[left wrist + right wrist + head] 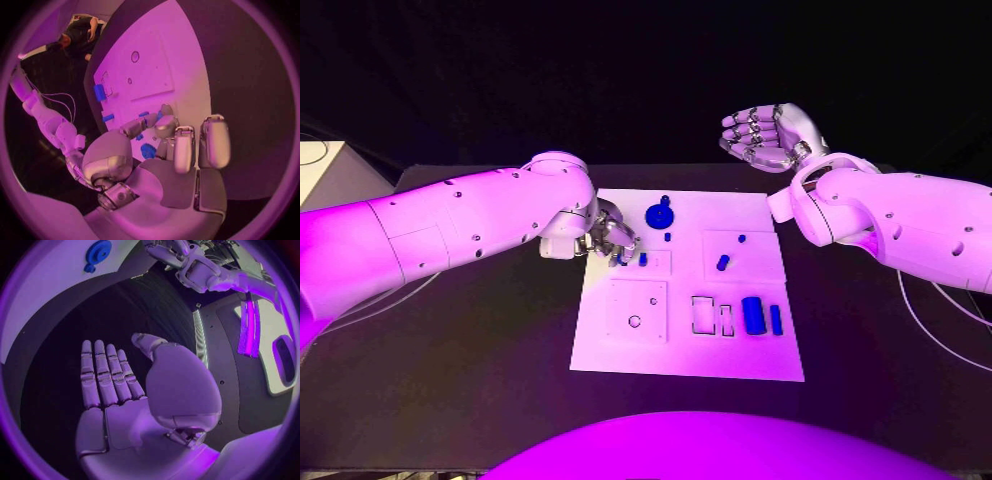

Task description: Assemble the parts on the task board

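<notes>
Task board is the reference. Early-to-mid stage by my read: most parts are loose, not seated. On the board's far edge sits a round blue gear-like part, with a tiny blue piece just nearer than it. Mid-board, toward the right arm's side, a short blue peg lies tilted on a square outline. On the near right of the board, a blue cylinder and a thin blue bar lie side by side next to two pale rectangular slots that look unfilled. The square plate with a hole on the board's near left also looks unfilled. Left hand is down at the board's left edge, fingers curled over a small blue part; in the left wrist view its fingertips sit right at small blue pieces, but I can't tell whether it's pinching one or just touching. Right hand is raised well beyond the board's far right corner; the right wrist view shows it flat, fingers straight, holding nothing. Remaining: essentially all insertions, as far as visible.
</notes>
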Tool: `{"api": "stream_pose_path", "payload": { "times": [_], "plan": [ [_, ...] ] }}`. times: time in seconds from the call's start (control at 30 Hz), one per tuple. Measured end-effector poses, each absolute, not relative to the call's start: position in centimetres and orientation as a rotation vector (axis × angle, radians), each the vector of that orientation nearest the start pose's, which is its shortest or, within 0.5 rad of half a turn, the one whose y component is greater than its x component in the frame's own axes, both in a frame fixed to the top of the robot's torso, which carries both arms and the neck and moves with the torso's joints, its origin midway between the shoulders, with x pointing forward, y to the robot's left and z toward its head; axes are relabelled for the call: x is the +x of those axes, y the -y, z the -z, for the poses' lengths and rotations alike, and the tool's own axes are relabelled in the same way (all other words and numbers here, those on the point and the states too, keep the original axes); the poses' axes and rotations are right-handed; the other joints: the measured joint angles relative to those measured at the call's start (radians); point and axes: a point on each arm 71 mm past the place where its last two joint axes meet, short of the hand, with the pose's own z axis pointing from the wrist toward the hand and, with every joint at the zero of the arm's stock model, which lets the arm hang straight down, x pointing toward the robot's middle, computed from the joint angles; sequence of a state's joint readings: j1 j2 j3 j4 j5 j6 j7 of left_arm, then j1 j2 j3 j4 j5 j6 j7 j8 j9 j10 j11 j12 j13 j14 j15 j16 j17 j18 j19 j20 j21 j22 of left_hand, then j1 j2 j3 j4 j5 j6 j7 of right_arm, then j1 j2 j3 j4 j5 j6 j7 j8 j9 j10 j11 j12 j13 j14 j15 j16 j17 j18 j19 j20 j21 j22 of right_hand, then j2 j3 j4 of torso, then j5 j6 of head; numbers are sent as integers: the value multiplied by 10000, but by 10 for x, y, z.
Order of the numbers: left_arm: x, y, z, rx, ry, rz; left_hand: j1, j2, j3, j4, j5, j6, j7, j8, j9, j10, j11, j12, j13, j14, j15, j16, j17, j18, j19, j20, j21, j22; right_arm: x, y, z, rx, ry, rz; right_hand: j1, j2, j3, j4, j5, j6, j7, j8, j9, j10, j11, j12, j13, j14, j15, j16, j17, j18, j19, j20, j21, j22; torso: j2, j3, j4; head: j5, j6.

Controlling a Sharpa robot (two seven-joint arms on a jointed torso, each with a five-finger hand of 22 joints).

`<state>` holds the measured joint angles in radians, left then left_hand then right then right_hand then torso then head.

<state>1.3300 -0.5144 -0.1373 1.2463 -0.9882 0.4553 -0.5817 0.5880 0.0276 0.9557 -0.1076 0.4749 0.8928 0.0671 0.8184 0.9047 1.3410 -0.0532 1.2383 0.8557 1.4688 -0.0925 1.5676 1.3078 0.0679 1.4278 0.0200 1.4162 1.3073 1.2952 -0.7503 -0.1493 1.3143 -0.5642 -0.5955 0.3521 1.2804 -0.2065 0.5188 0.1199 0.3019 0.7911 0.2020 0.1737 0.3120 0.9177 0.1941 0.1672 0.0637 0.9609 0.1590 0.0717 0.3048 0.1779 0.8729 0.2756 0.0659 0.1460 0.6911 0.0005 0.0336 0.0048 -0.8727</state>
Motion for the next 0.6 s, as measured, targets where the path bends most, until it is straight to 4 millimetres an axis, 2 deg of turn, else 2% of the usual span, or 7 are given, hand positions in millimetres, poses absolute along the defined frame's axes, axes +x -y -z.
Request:
{"api": "stream_pose_path", "payload": {
  "times": [0.13,0.37,0.5,0.6],
  "plan": [
    [514,-130,220,979,-25820,3001,0,0,-229,226,-41,31,-30,-52,66,3,-2,0,13,0,0,0,0,0,0,0,0,0,530,230,165,5088,-13396,-10431,0,0,0,0,0,0,0,0,0,35,35,-56,0,0,0,0,-9,1,0,0,0,-10,0,0,0,-4,0],
    [514,-131,220,938,-25818,2994,4,-4,-513,263,-40,84,-82,-115,117,38,-34,0,27,-1,0,0,-1,1,-1,-1,0,0,530,230,165,5092,-13411,-10436,0,0,-27,-27,0,0,0,0,-10,35,35,-56,0,0,0,0,-37,0,0,0,0,-40,1,0,-5,-6,0],
    [514,-131,220,918,-25817,2995,114,-111,-673,354,-38,89,-87,-153,159,40,-34,0,51,-1,0,0,-1,1,-1,-1,0,0,530,230,165,5094,-13423,-10442,0,0,-27,-27,0,0,0,-39,-19,35,35,-95,0,0,0,0,-51,0,-26,26,0,-52,1,0,-2,-15,0],
    [514,-131,220,904,-25817,3001,231,-225,-955,401,-33,236,-225,-211,213,59,-53,0,59,-1,-1,0,-1,1,-1,-1,0,0,530,230,165,5094,-13429,-10446,0,0,-27,-27,0,0,0,-39,-19,35,35,-95,0,0,0,0,-64,0,-35,35,0,-67,0,0,-1,-17,0]
  ]
}}
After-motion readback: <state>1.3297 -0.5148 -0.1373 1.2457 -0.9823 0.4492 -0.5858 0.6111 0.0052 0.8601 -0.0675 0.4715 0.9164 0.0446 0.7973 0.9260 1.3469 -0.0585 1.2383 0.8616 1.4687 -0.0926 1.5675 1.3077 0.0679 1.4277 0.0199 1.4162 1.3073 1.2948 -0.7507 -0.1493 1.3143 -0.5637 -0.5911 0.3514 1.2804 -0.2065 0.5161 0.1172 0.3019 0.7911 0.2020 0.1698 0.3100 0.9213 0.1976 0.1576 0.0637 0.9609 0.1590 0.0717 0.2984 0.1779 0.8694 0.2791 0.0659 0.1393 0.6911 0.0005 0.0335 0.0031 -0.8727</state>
